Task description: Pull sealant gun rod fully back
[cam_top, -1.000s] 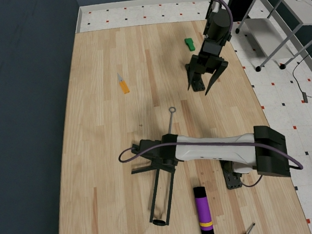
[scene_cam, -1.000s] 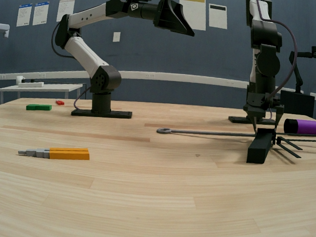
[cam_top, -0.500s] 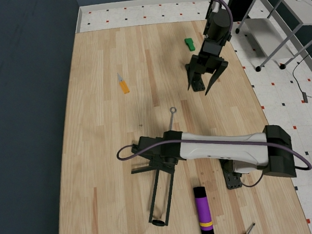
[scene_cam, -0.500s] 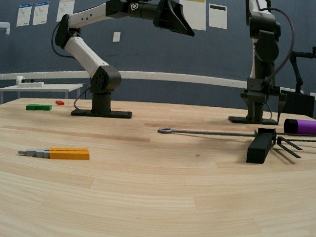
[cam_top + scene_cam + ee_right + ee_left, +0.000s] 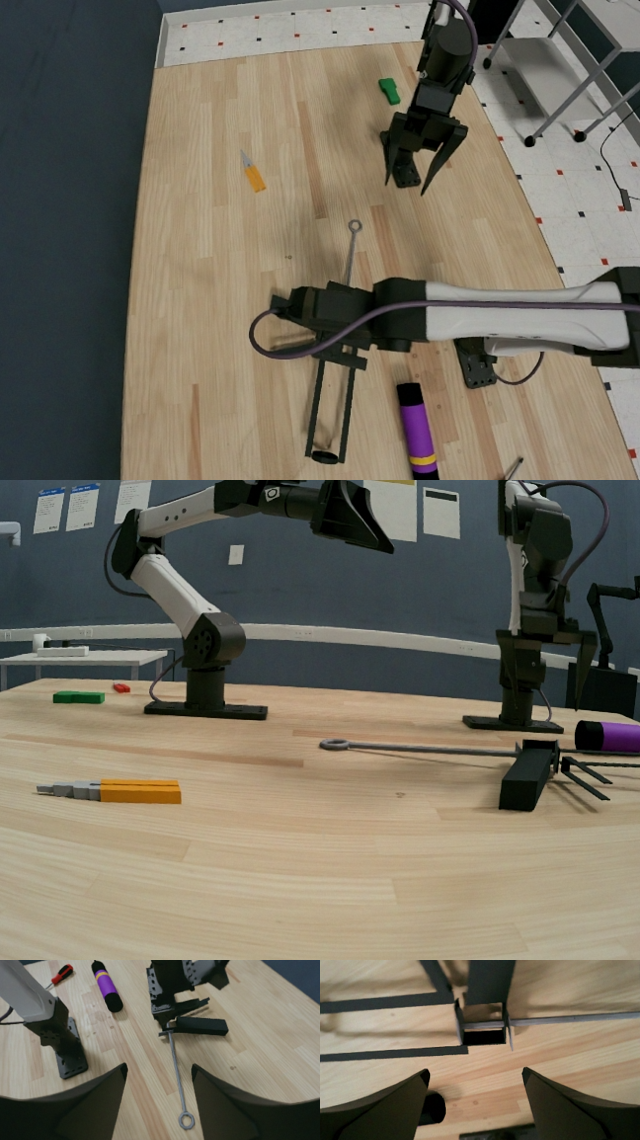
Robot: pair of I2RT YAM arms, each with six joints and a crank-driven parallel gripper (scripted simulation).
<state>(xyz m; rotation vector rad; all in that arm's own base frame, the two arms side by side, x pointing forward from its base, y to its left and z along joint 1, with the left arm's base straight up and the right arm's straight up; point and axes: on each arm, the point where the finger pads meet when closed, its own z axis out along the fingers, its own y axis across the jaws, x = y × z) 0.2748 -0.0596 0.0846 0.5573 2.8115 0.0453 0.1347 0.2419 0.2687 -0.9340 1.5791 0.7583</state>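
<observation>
The sealant gun lies on the table with its black handle (image 5: pixel 522 784) (image 5: pixel 487 982) (image 5: pixel 202 1026) sideways. Its open frame (image 5: pixel 315 403) has a black disc (image 5: pixel 324 457) at the front end. The long grey rod (image 5: pixel 351 258) (image 5: pixel 429 749) (image 5: pixel 577 1018) (image 5: pixel 178 1075) sticks out behind, ending in a ring. The thin thumb plate (image 5: pixel 510 1034) (image 5: pixel 164 1034) stands close behind the handle housing, slightly slanted. My left gripper (image 5: pixel 545 699) (image 5: pixel 475 1070) is open and empty, raised above the gun; its arm hides part of it in the top view. My right gripper (image 5: pixel 404 189) (image 5: pixel 391 550) (image 5: pixel 159 1065) is open and empty, high up beyond the rod's ring end.
A purple tube (image 5: pixel 420 434) (image 5: pixel 620 736) (image 5: pixel 107 986) with black ends lies beside the gun, near the left arm's base (image 5: pixel 478 369). An orange knife (image 5: pixel 252 178) (image 5: pixel 139 791) and a green object (image 5: pixel 389 91) (image 5: pixel 78 697) lie farther away. A red screwdriver (image 5: pixel 62 974) lies beyond the tube.
</observation>
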